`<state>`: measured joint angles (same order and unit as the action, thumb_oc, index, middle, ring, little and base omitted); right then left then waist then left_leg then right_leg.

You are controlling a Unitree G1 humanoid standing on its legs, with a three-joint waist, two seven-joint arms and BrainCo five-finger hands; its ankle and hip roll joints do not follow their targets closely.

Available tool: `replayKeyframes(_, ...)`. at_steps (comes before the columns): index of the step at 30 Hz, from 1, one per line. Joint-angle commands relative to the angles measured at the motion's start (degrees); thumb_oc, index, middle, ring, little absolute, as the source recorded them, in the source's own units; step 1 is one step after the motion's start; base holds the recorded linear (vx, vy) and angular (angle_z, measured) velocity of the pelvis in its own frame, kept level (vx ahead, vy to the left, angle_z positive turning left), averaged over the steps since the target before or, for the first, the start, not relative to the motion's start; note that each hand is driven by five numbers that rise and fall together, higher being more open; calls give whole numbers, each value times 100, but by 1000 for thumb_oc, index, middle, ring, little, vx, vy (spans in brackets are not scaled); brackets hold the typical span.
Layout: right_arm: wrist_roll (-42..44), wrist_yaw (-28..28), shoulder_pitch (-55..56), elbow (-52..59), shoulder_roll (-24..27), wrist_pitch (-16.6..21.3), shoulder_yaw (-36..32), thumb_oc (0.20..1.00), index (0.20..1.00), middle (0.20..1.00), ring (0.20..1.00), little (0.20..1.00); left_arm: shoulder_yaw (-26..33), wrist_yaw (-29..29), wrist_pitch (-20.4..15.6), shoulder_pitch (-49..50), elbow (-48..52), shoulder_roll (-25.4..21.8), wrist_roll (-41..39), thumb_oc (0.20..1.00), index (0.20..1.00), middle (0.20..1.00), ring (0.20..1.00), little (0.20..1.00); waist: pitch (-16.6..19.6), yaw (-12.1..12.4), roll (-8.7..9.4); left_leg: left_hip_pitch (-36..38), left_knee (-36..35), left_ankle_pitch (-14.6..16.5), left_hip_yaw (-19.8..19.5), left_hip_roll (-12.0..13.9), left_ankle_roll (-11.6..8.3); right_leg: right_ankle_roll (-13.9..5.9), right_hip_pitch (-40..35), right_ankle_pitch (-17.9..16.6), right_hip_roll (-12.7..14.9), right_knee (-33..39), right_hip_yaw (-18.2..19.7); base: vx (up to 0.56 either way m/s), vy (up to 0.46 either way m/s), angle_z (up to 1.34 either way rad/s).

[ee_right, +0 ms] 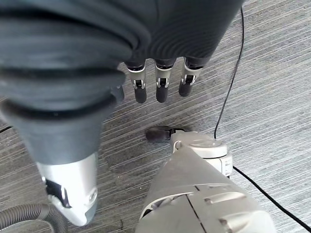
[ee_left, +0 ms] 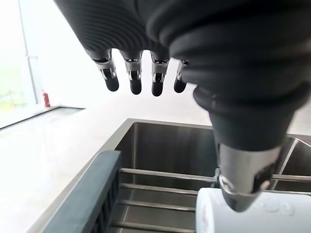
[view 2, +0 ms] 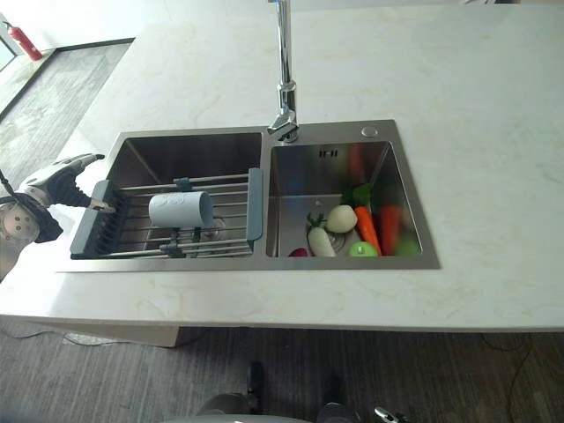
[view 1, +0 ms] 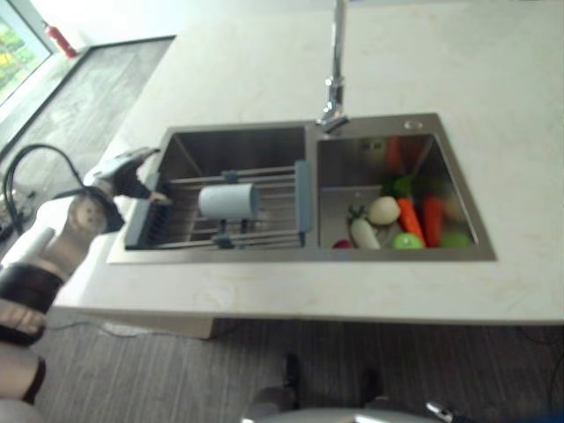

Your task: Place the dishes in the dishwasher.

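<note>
A pale cup (view 1: 227,201) lies on its side on a wire drying rack (view 2: 97,225) that spans the left basin of the steel sink (view 1: 291,257). My left hand (view 1: 128,172) hovers open at the rack's left end, just over the sink's left rim, a hand's width left of the cup and apart from it. In the left wrist view its fingers (ee_left: 133,80) hang straight above the basin, and the cup (ee_left: 252,216) shows just past the thumb. My right hand (ee_right: 155,87) hangs open over the grey floor, holding nothing.
The right basin (view 2: 291,176) holds carrots (view 2: 366,227), a white radish (view 2: 320,241), a pale round vegetable and green ones. A tall chrome faucet (view 1: 335,79) rises behind the divider. Pale stone counter (view 2: 493,176) surrounds the sink, with its front edge close to me.
</note>
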<state>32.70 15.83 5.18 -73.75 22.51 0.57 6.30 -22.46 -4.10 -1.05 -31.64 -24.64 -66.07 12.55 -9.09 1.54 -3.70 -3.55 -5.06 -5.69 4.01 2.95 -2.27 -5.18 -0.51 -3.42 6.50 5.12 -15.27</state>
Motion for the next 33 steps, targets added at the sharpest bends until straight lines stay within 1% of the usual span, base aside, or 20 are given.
replayKeyframes(1,75,11,11,-48,62,14,157,1000,1000,1000,1000,1000,205,168,-51,-278,-145,-121,225,1000,1000,1000,1000,1000,111,-97,29,-58,7,265,-65,241,-269,-607,53,49,480,-12,405,14,-12,-10)
replayKeyframes(4,44,9,10,-70,75,22,132,1000,1000,1000,1000,1000,51,-15,-99,-370,-111,-81,204,1000,1000,1000,1000,1000,99,-142,23,-60,8,272,-20,246,-276,-625,88,23,491,-12,437,17,-3,-9)
replayKeyframes(6,38,5,11,-39,82,18,112,1000,1000,1000,1000,1000,-2,-88,-43,-378,-37,-62,163,1000,1000,1000,1000,1000,77,-168,34,-52,12,277,30,258,-274,-640,106,-2,513,-12,434,13,-3,-21)
replayKeyframes(11,-6,57,21,-55,130,44,21,1000,1000,1000,1000,1000,-144,-430,-186,-501,-31,-141,40,1000,1000,1000,1000,1000,-6,-238,38,-41,25,305,119,258,-263,-675,178,-59,542,-12,490,2,-13,-18)
replayKeyframes(13,5,63,34,-68,130,72,-13,1000,1000,1000,1000,1000,-219,-532,-168,-576,-25,-145,38,1000,1000,1000,1000,1000,-29,-266,41,-39,27,308,143,258,-255,-684,193,-73,547,-12,511,21,-32,-15)
replayKeyframes(15,36,80,11,-59,164,107,-10,1000,1000,1000,1000,1000,-383,-660,-181,-711,-127,-129,-105,1000,1000,1000,1000,1000,-87,-310,36,-77,50,296,166,274,-261,-686,255,-110,553,-12,556,-13,-15,-17)
replayKeyframes(16,44,82,-15,-49,181,105,-10,1000,1000,1000,1000,1000,-424,-779,-179,-743,-166,-93,-299,1000,1000,1000,1000,1000,-116,-325,36,-94,64,292,177,277,-261,-684,279,-124,558,-12,573,-42,-9,-20)
replayKeyframes(17,65,87,-70,-29,215,76,-3,1000,1000,1000,1000,1000,-458,-920,-84,-796,-159,-52,-501,1000,1000,1000,1000,1000,-164,-340,33,-117,67,287,193,279,-260,-677,320,-143,552,-12,606,-56,-11,-17)
replayKeyframes(18,68,113,-101,-17,248,65,1,1000,1000,1000,1000,1000,-537,-890,-27,-862,-183,-43,-394,1000,1000,1000,1000,1000,-213,-362,29,-132,73,282,197,279,-261,-673,340,-150,541,-12,641,-52,-14,-18)
replayKeyframes(23,169,88,-134,-7,245,125,28,1000,1000,1000,1000,1000,-766,-1133,-156,-1175,-546,-47,-522,1000,1000,1000,1000,1000,-312,-405,64,-186,101,279,220,283,-250,-678,411,-181,544,-12,697,-15,-25,-10)
replayKeyframes(26,212,86,-189,12,290,97,28,1000,1000,1000,1000,1000,-878,-1227,-82,-1300,-573,-32,-600,1000,1000,1000,1000,1000,-374,-416,75,-219,113,269,212,288,-250,-674,451,-206,541,-12,724,0,0,0)
replayKeyframes(33,442,86,-378,79,320,118,137,1000,1000,1000,1000,1000,-1141,-1370,116,-1716,-916,48,-404,1000,1000,1000,1000,1000,-551,-417,139,-388,141,253,153,270,-230,-658,617,-255,521,-13,804,-41,-3,-2)
